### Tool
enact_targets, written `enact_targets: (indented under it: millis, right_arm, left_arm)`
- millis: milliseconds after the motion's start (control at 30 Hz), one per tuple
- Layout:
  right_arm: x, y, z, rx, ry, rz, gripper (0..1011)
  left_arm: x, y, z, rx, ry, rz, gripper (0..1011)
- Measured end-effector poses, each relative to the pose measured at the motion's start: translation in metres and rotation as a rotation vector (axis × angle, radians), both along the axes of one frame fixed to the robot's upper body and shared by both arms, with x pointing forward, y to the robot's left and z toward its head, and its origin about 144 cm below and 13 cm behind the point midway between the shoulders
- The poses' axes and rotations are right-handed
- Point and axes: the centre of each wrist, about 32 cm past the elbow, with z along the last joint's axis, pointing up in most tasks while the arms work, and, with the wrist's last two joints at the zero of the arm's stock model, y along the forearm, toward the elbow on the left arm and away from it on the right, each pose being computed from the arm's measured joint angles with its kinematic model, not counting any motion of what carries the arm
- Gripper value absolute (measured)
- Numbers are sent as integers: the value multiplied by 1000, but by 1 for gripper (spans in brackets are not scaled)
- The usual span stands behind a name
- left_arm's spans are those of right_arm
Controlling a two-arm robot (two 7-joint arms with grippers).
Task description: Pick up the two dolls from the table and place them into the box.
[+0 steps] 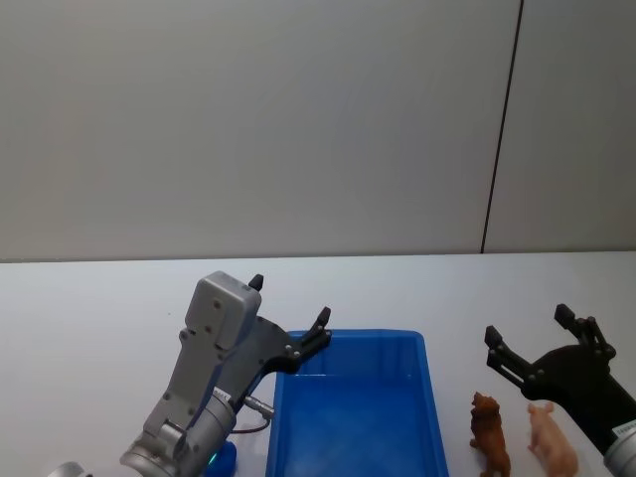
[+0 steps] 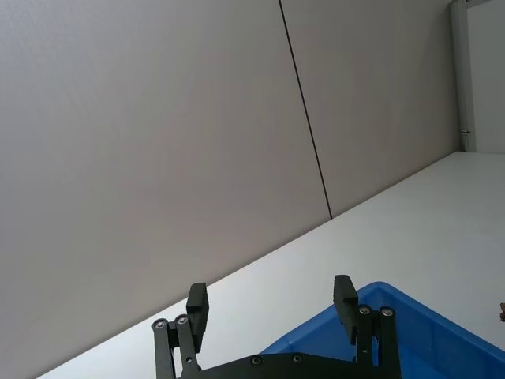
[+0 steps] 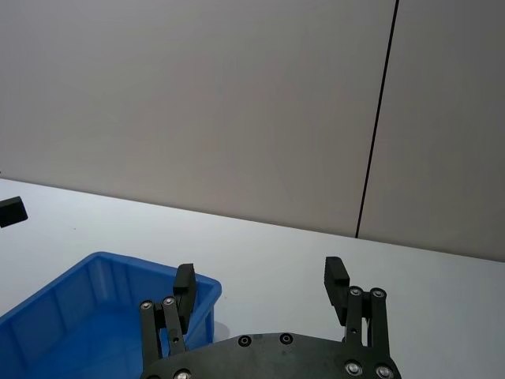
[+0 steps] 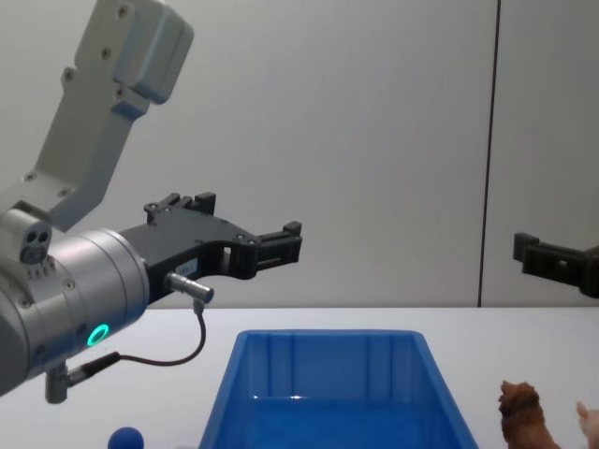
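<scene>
- Left gripper [image 1: 290, 300], on the big grey arm closest in, is raised by the far left corner of the box [image 1: 429, 397]. Its jaws are spread and it carries nothing.
- Right gripper [image 1: 528, 323] hovers over the table [image 1: 99, 318], just beyond both dolls. Its jaws are also spread and empty.
- Brown doll [image 1: 489, 429] stands on the table just right of the box. Pink doll [image 1: 550, 437] stands just beside it, farther right, with a narrow gap between them. No doll is in the box.
- Judgement: the first pick is not yet begun, and the right arm is the better placed.
- To do it well:
  - come straight down over one doll, fingers straddling its torso;
  - keep the inner finger clear of the neighbour in that narrow gap;
  - lift above the rim before crossing.
</scene>
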Motion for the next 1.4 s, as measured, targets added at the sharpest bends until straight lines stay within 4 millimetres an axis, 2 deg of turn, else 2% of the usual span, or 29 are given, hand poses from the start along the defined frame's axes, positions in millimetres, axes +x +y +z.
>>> enact_targets:
  millis: [833,1133,1400]
  right_arm:
    - [1,-2,0,3,1,2,1001]
    - [1,-18,-1,3,28,9,1001]
    - [-7,-35,-10,-23,107,5,1001]
  left_arm:
    - [0,0,0,0,0,0,1001]
    - [0,0,0,0,0,0,1001]
    - [0,0,0,0,0,0,1001]
